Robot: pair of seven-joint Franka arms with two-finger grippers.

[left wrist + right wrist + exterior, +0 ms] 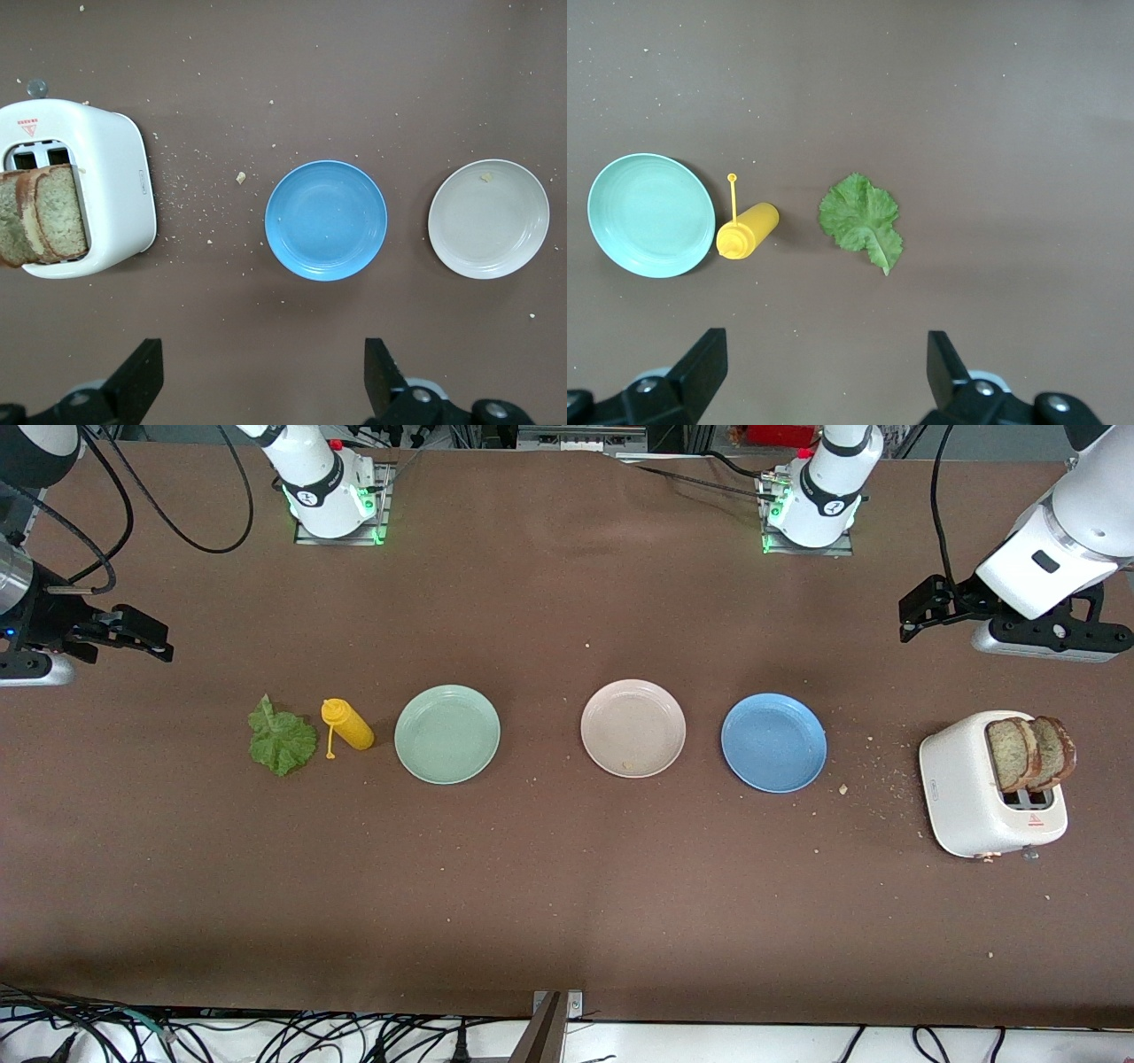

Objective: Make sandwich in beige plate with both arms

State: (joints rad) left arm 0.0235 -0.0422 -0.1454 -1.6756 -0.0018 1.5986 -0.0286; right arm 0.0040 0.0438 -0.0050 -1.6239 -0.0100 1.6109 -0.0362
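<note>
The beige plate (633,728) lies bare in the middle of the table, with a crumb on it; it also shows in the left wrist view (488,219). Two bread slices (1028,753) stand in a white toaster (974,797) at the left arm's end. A green lettuce leaf (282,737) lies flat at the right arm's end. My left gripper (917,611) hangs open and empty over bare table by the toaster (106,190). Over bare table by the lettuce (861,220), my right gripper (155,638) is also open and holds nothing.
A blue plate (773,742) sits between the beige plate and the toaster. A mint-green plate (446,733) and an upright yellow squeeze bottle (348,724) are between the beige plate and the lettuce. Crumbs are scattered around the toaster.
</note>
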